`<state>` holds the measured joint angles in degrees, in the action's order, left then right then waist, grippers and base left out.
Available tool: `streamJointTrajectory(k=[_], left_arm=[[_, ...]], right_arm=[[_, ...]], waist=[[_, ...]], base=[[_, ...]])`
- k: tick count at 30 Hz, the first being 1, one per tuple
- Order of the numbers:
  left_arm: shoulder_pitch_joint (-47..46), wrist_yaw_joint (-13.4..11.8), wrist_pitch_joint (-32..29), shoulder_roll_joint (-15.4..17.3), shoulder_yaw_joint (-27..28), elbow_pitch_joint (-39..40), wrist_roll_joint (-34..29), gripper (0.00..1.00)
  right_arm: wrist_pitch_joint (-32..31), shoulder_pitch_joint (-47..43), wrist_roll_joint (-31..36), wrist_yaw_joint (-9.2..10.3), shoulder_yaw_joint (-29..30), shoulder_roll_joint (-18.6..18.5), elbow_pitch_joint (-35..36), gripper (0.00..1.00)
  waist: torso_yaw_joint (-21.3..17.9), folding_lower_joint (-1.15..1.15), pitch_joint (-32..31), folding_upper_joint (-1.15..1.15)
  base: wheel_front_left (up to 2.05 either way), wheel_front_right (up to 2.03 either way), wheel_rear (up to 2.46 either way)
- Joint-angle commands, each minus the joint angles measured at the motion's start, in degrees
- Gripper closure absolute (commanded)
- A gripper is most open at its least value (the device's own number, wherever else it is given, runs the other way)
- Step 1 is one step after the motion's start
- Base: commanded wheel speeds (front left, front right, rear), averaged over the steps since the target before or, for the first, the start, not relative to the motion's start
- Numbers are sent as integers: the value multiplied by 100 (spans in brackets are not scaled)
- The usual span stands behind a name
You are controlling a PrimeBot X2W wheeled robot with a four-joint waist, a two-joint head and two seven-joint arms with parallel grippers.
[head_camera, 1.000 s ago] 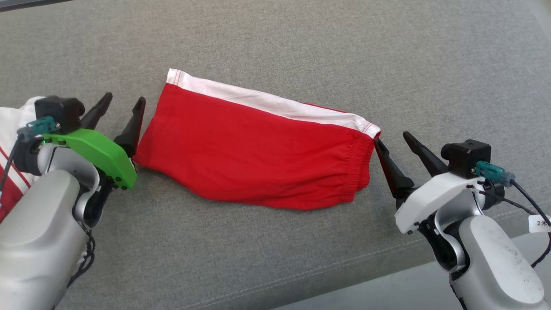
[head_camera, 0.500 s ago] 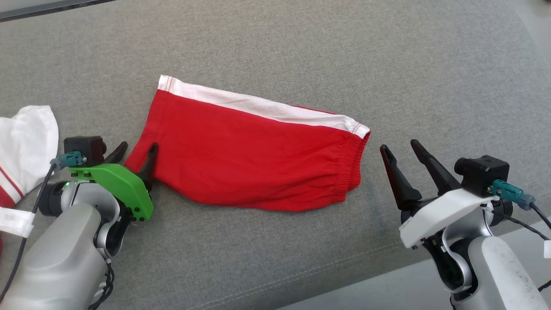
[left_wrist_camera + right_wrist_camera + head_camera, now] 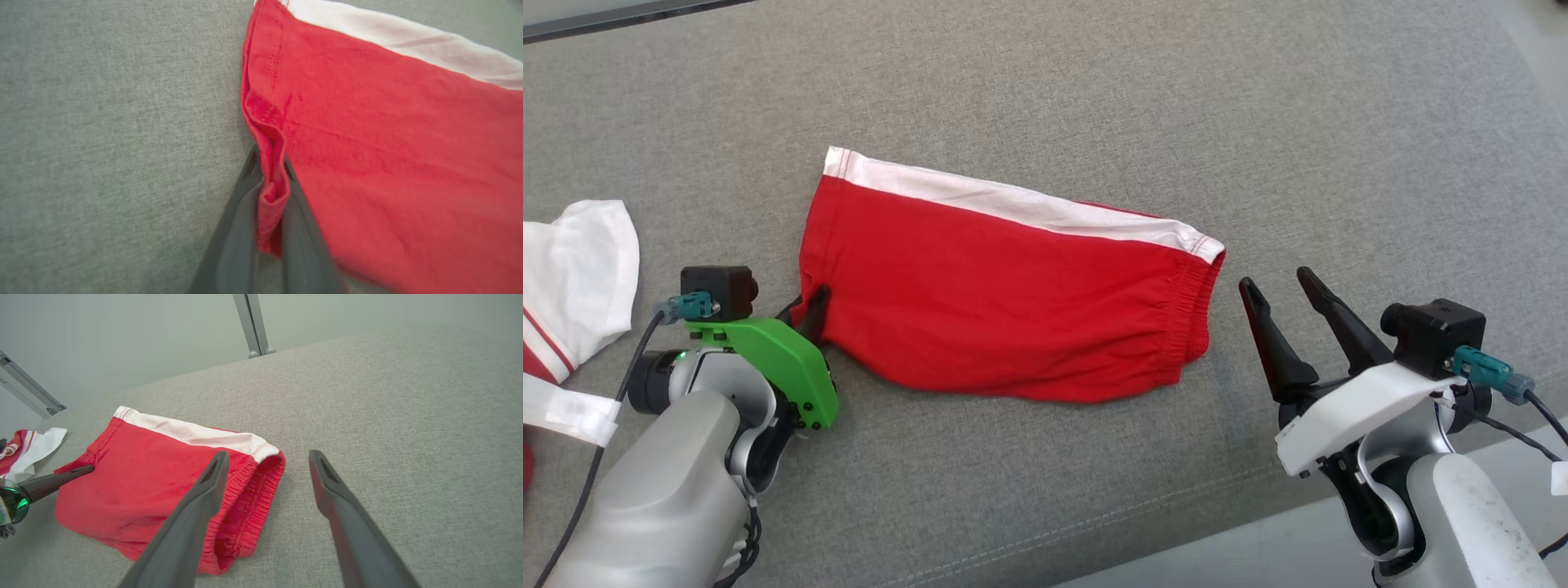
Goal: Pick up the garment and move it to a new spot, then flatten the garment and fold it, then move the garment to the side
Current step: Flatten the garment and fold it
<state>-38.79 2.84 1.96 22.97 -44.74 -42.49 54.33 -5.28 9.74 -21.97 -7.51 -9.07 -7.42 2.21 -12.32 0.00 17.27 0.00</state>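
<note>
The red shorts (image 3: 1013,302) lie folded flat near the middle of a grey woven cushion (image 3: 1094,98), their long axis running from about 10 o'clock to 4 o'clock in the head view. The cloth is a soft matte knit, lightly creased. A white band (image 3: 1013,200) runs along their 12 o'clock edge, and a gathered, ribbed elastic waistband (image 3: 1196,318) closes the 3 o'clock end.

At the shorts' 8 o'clock corner the left gripper (image 3: 809,304), on a green housing (image 3: 768,359), has its two dark tapered fingers pressed together on a pinched ridge of the stitched hem. In the left wrist view the red cloth (image 3: 388,155) stands up as a narrow fold between the fingers of that gripper (image 3: 269,157).

At the shorts' 3 o'clock side the right gripper (image 3: 1275,278), on a white housing (image 3: 1347,400), has its fingers spread wide and holds nothing. It sits near the waistband without touching it. In the right wrist view this gripper (image 3: 268,455) points past the waistband end of the shorts (image 3: 135,477).

At 9 o'clock a crumpled white and red garment (image 3: 572,269) lies well apart. A stitched seam (image 3: 1094,514) crosses the cushion at 6 o'clock.
</note>
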Motion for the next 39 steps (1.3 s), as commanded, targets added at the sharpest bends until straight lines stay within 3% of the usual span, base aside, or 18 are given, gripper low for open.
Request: streamJointTrajectory(k=[1, 10, 24, 36, 38, 39], left_arm=[[82, -5, 86, -43, -35, -18, -34, 100], [465, -363, 632, -218, 290, 124, 237, 100], [1749, -1107, 1167, -540, 537, 1287, 497, 100], [2250, -1413, 1168, -625, 471, 1686, 509, 100], [2266, -1432, 1191, -629, 467, 1656, 464, 55], [2262, -1450, 1211, -626, 466, 1652, 409, 0]], right_arm=[[32, -4, 40, 5, 5, 17, -27, 0], [23, -118, -14, 4, 147, -84, -154, 0], [-290, -140, -85, 4, 512, -298, -337, 0], [-529, -106, -13, 4, 427, -282, -598, 0], [-514, -100, -27, 4, 394, -274, -655, 0], [-509, -96, -31, 4, 381, -271, -682, 0]], waist=[[40, 0, -29, 0], [319, 0, -235, 0], [1032, 0, -645, 0], [1284, 0, -962, 0], [1282, 0, -994, 0], [1281, 0, -1009, 0]], base=[[0, 0, 0], [0, 0, 0], [0, 0, 0], [0, 0, 0], [0, 0, 0], [0, 0, 0]])
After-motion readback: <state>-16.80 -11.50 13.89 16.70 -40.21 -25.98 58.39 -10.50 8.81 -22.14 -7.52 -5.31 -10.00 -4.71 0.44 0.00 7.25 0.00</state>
